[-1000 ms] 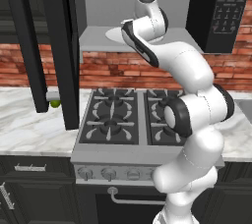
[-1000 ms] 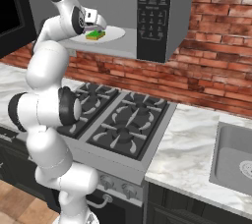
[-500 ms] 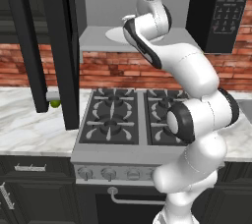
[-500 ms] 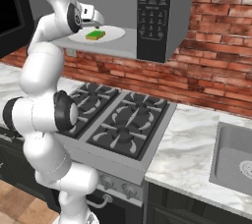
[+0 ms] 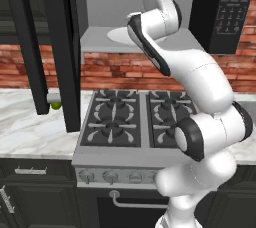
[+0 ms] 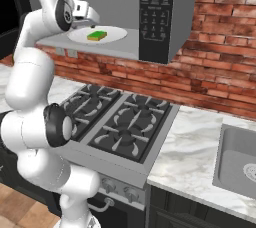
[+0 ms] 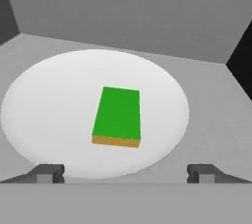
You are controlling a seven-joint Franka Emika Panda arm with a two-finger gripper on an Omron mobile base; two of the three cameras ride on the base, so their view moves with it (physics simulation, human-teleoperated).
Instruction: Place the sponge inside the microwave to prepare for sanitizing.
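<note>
The sponge (image 7: 118, 115), a small block with a green top and a yellow side, lies flat on the pale round plate (image 7: 49, 105) inside the microwave (image 7: 128, 12). In the right base view the sponge (image 6: 97, 35) rests on the plate (image 6: 117, 34) left of the black keypad strip (image 6: 155, 12). My gripper (image 7: 125, 173) is open and empty, its two fingertips (image 7: 49, 173) spread wide just in front of the plate's near rim. It hovers at the microwave's mouth (image 6: 91, 21), apart from the sponge. In the left base view my arm hides the sponge; the plate (image 5: 117, 34) shows partly.
The microwave's dark door (image 5: 65, 47) stands swung open at the left. Below lies the gas stove (image 6: 120, 127) with its grates. A small green ball (image 5: 56, 105) sits on the marble counter, a sink (image 6: 240, 164) is at the right, and a brick wall (image 6: 215, 67) runs behind.
My hand has drawn back a little from the sponge and its jaws have widened slightly. The sponge stays where it lay on the plate.
</note>
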